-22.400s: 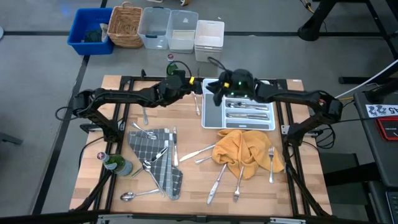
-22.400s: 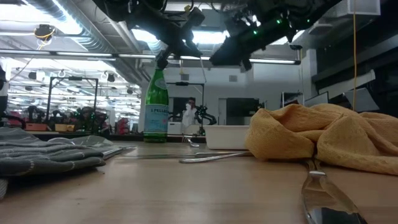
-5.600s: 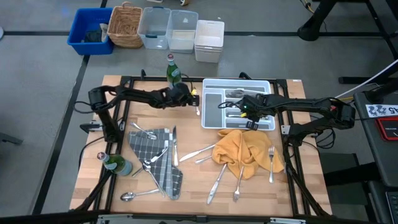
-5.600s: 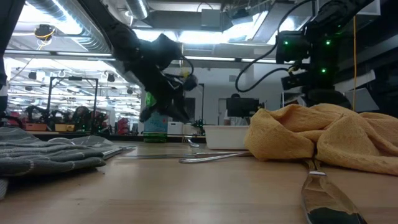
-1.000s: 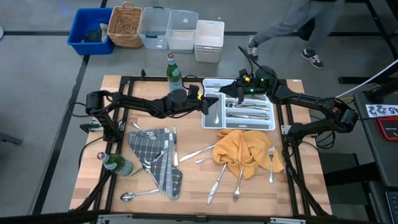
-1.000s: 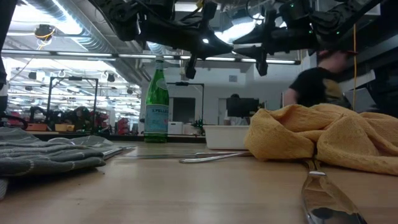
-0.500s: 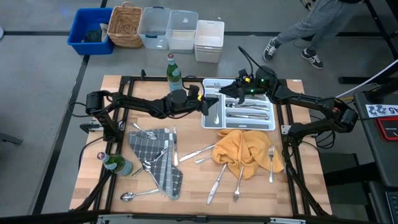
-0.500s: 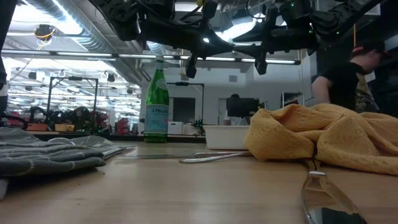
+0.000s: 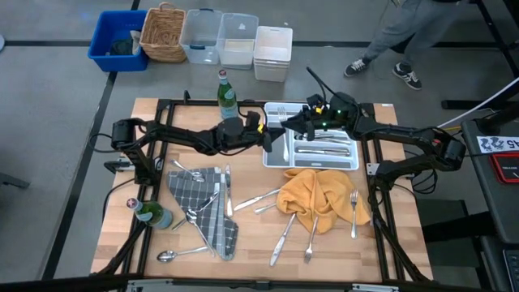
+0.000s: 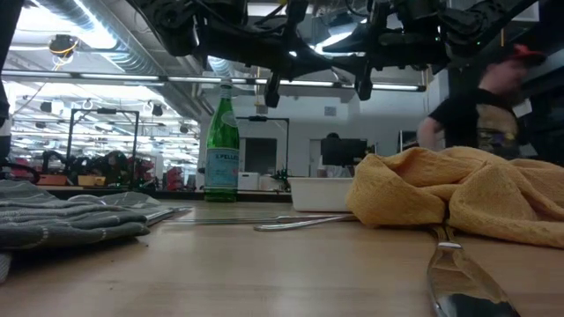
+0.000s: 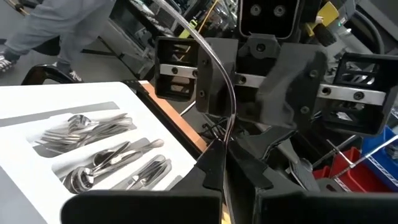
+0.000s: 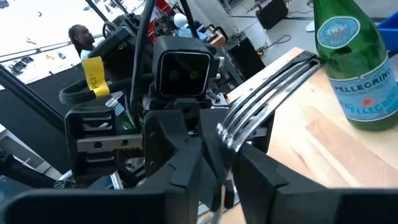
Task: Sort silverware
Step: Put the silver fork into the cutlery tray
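A silver fork [image 11: 231, 93] hangs in the air over the left rim of the white tray [image 9: 354, 138], between my two grippers. My left gripper [image 9: 268, 138] reaches in from the table's left and is shut on the fork's handle. My right gripper [image 9: 293, 124] faces it from the right, and the fork's tines [image 12: 273, 87] stick out past its fingers. More silverware [image 9: 320, 146] lies sorted in the tray. Loose pieces lie on the table around the yellow cloth [image 9: 320, 195] and on the grey cloth [image 9: 207, 207]. My left gripper pinches the fork's handle [image 11: 219, 148] between its two fingers, coming level from the table's left. The fork rises out of the fingers in a curve, clear of table and tray. My right gripper has the fork's neck [image 12: 225, 140], just below the tines, in the narrow gap between its two fingers. It comes level from the table's right.
One green bottle [image 9: 227, 91] stands at the far edge beside the tray, and another [image 9: 150, 215] at the near left. Forks [image 9: 353, 212] and spoons [image 9: 166, 255] lie along the near half. Bins and a basket stand on the floor beyond. A person [image 9: 405, 32] walks behind the table.
My right gripper has risen a little and is now close to my left gripper and the fork it holds. My left gripper has moved toward the table's right. The person behind the table has come into view.
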Robot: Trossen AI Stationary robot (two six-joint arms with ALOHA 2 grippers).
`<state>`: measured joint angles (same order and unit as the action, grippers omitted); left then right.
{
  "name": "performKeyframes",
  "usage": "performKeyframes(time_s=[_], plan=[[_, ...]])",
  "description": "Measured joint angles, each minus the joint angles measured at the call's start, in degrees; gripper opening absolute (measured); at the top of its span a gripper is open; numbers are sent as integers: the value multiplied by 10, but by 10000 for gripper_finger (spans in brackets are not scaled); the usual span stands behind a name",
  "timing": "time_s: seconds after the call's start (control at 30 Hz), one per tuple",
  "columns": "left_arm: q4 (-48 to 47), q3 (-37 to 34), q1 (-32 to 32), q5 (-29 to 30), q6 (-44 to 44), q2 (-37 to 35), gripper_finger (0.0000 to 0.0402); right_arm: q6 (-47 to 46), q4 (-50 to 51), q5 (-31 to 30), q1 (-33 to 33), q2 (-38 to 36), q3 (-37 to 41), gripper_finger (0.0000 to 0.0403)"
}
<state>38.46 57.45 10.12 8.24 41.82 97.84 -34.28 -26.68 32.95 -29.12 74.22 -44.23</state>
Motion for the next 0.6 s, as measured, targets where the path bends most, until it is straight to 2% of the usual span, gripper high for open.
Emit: performKeyframes(time_s=[0.2, 0.37, 0.6], plan=[[-3, 0, -8, 2, -9, 0, 0, 0, -1, -7, -1, 0, 0, 11], [-5, 0, -8, 3, -32, 0, 17, 1, 1, -10, -1, 0, 0, 17], [-35, 0, -2, -3, -11, 1, 86, 17, 28, 6, -29, 0, 0, 12]])
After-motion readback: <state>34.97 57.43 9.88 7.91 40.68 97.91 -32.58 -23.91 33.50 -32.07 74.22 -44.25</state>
